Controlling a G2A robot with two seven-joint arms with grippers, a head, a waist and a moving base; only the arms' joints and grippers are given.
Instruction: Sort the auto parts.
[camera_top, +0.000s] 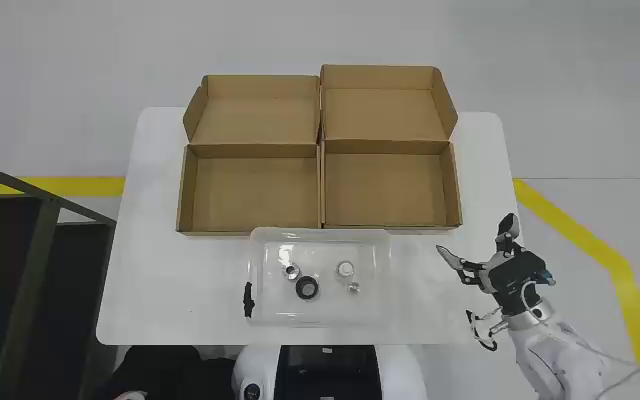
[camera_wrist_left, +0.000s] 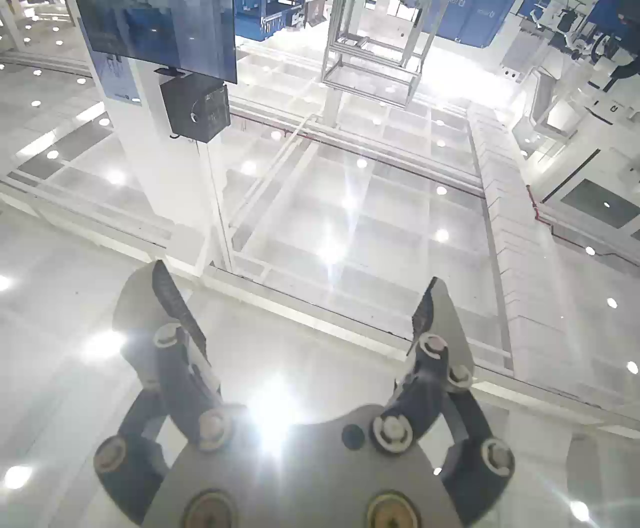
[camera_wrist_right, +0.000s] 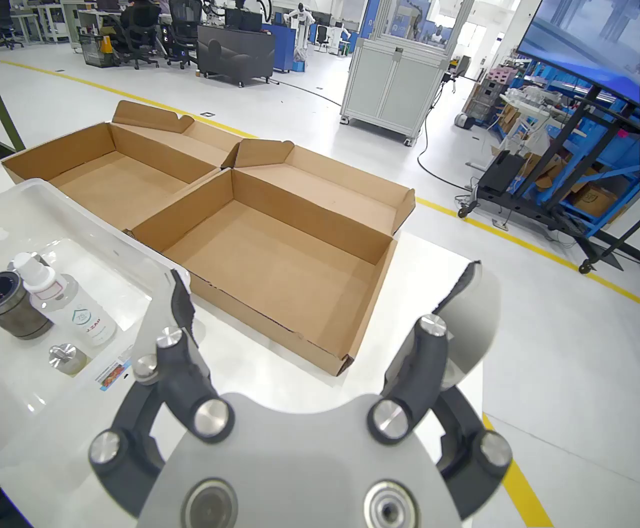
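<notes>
A clear plastic bin (camera_top: 385, 240) sits at the table's front middle. It holds a black ring-shaped bearing (camera_top: 307, 289), a small white bottle (camera_top: 345, 269) and two small metal parts (camera_top: 291, 270) (camera_top: 353, 288). A black part (camera_top: 247, 299) lies at the bin's left edge. My right gripper (camera_top: 462, 295) hovers open and empty over the table's front right corner, to the right of the bin. The right wrist view shows the same gripper (camera_wrist_right: 325, 285), with the bottle (camera_wrist_right: 65, 305), bearing (camera_wrist_right: 20, 310) and a metal part (camera_wrist_right: 67, 356) off to one side. My left gripper (camera_wrist_left: 296, 281) is open, empty, and faces the ceiling.
Two open cardboard boxes stand side by side behind the bin, the left one (camera_top: 250, 190) and the right one (camera_top: 385, 188), both empty with lids folded back. The white table (camera_top: 150, 250) has bare surface on either side of the bin. Yellow floor tape (camera_top: 570, 225) runs past the right side.
</notes>
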